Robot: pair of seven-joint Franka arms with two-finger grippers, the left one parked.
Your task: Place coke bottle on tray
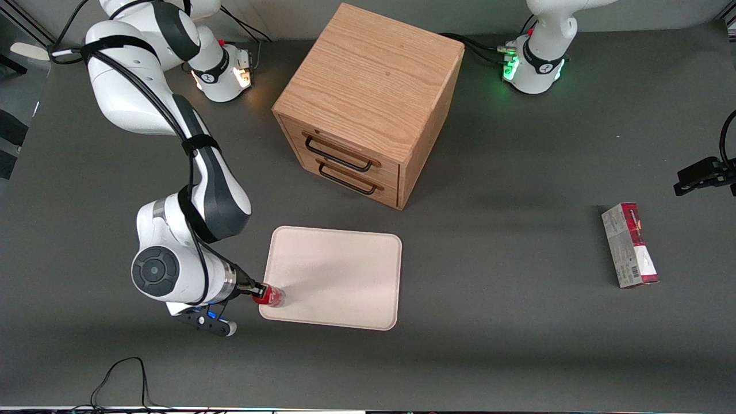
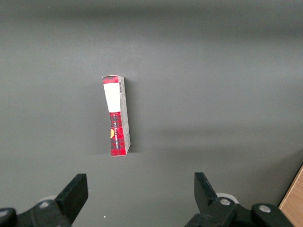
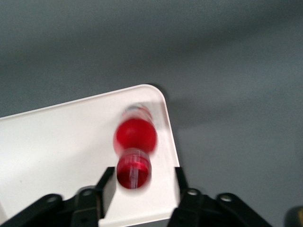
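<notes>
One small red coke bottle (image 3: 136,147) stands free between the gripper's (image 3: 142,182) released, spread fingers at the pale cream-pink tray's (image 1: 339,276) nearest corner, apparently just delivered.

a wooden two-drawer cabinet (image 1: 368,106) with dark handles stands at upper centre of the front view on the dark grey surface (image 1: 517,345). a red-and-grey carton (image 1: 629,245) lies at right.
</notes>
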